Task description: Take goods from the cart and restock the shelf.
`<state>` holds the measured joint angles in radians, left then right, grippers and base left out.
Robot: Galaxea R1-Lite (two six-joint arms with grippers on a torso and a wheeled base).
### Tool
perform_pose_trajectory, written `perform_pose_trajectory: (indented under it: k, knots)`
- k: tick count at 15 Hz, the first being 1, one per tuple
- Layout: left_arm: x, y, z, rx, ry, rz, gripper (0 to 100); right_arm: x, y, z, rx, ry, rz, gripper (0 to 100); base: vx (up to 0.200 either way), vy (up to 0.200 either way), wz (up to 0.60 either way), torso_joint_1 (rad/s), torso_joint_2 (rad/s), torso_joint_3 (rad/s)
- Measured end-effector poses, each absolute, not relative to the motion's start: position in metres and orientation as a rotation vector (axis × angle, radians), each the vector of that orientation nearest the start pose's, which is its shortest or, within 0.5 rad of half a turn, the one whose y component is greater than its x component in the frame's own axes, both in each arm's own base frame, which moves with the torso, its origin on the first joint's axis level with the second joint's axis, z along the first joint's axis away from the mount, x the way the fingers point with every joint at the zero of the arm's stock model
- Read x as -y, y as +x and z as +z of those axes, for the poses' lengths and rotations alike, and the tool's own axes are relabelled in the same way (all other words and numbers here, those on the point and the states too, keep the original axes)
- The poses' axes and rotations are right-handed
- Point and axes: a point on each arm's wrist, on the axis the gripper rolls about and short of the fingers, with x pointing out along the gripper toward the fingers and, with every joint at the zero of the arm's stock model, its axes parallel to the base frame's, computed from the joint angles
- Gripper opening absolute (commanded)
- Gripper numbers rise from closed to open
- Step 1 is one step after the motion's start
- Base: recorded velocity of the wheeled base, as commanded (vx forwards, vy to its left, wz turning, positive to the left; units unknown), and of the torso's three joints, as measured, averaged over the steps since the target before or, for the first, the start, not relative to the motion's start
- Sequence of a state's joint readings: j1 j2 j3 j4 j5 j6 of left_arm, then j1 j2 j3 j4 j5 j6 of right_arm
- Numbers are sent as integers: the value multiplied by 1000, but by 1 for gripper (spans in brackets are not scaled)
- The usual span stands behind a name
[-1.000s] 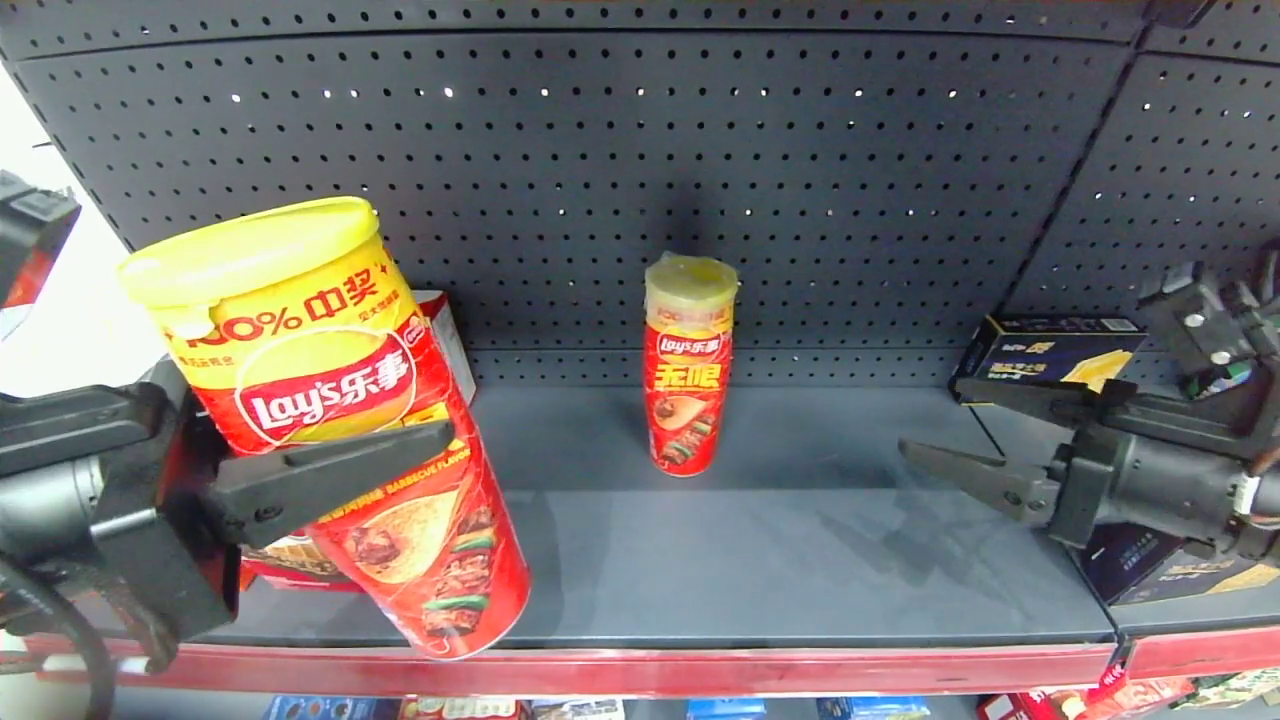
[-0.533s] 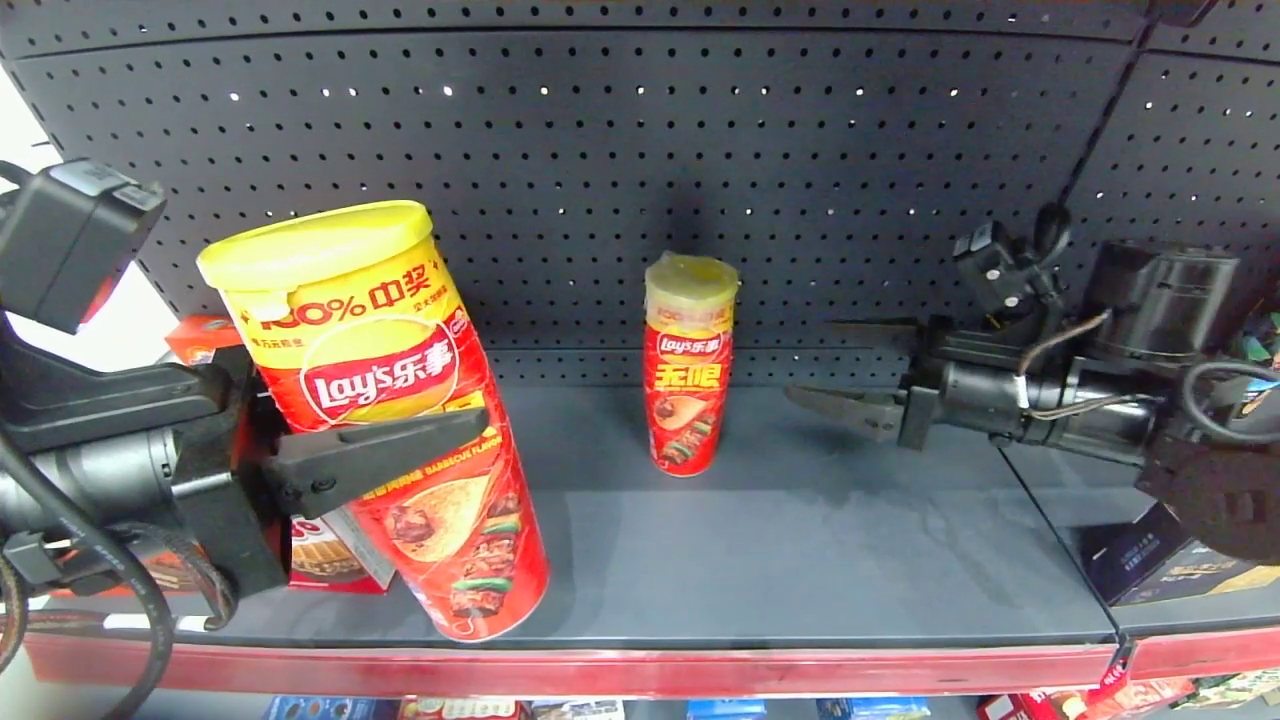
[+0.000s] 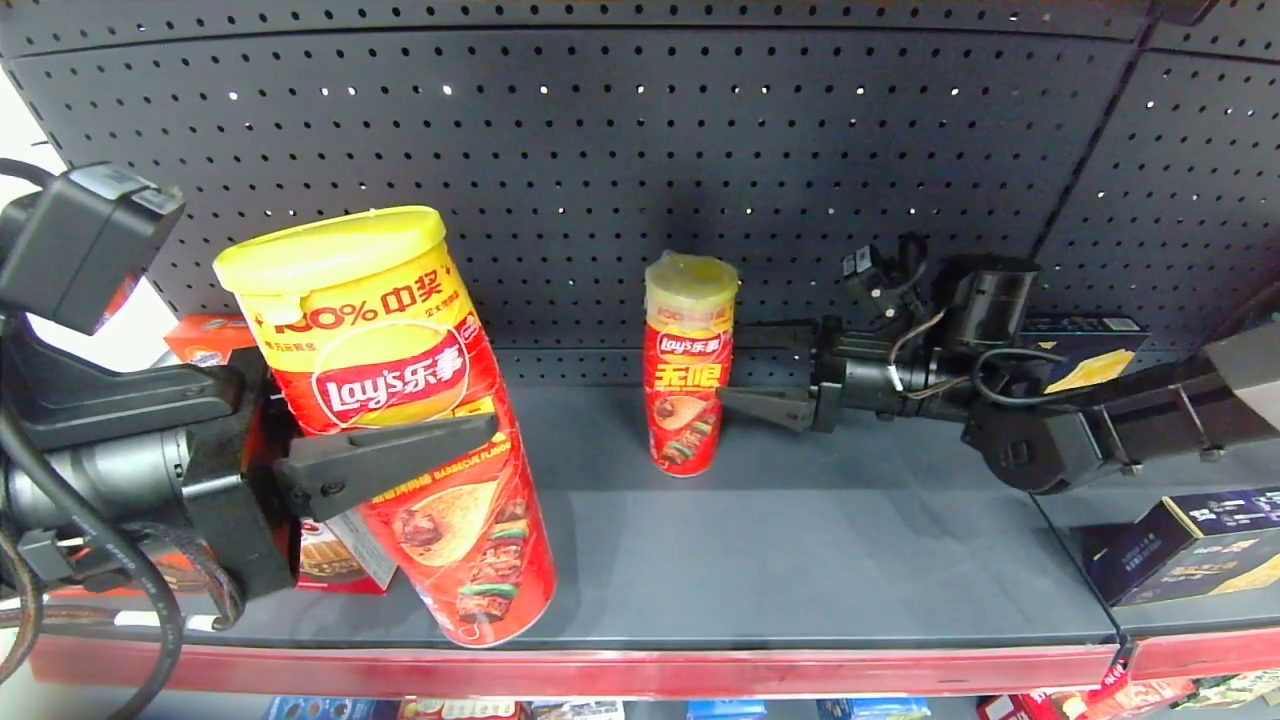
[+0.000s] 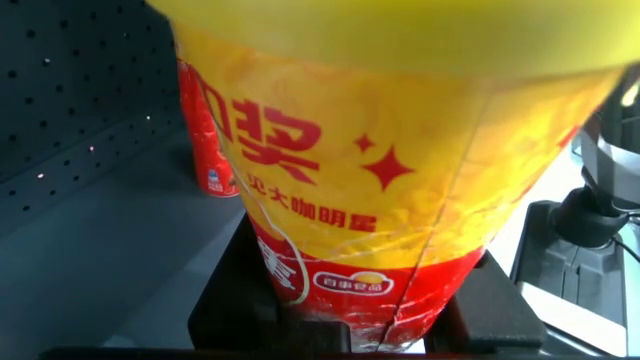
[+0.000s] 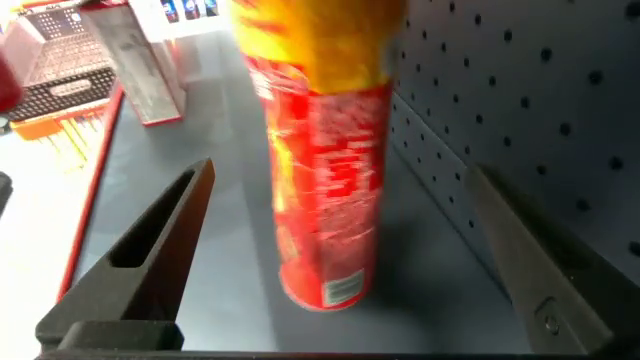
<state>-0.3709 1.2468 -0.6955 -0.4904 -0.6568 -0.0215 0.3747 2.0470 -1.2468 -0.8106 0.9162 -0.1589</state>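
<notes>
Left claw holds large chip can at shelf front; right claw open beside small can.

Left gripper (image 3: pixel 385 452) is clamped on the large chip can (image 3: pixel 370 330) at mid-height. The can is tilted, yellow lid leaning left, and its lower end is at the front edge of the shelf (image 3: pixel 800 560) on the left side; contact with the shelf cannot be confirmed. Right gripper (image 3: pixel 742 362) has its fingers spread, aimed at the small chip can (image 3: pixel 688 365) from just to its right. That can stands upright near the pegboard back (image 3: pixel 600 150), mid-shelf. A red box (image 3: pixel 335 560) sits behind the large can, and dark boxes (image 3: pixel 1180 545) are at far right.
</notes>
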Motion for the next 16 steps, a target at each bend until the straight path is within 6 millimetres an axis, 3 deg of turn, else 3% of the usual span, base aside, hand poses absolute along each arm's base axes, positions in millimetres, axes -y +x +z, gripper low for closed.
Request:
perform_pose_trajectory:
  k: [6,14,15,16]
  knots:
    - [83,177,248,-92,-31,-1024,0,-187,395,168,86,-131,1316,100,0,0,0,0,0,0]
    - [84,180,245,-107,-33,-1018,0,-208,403,154,98,-129,1346,100,0,0,0,0,0,0]
    - [84,180,245,-107,-33,-1018,0,-210,404,152,100,-130,1348,0,0,0,0,0,0,0]
    - [84,180,245,-106,-33,-1018,0,-212,405,150,106,-131,1350,0,0,0,0,0,0,0]
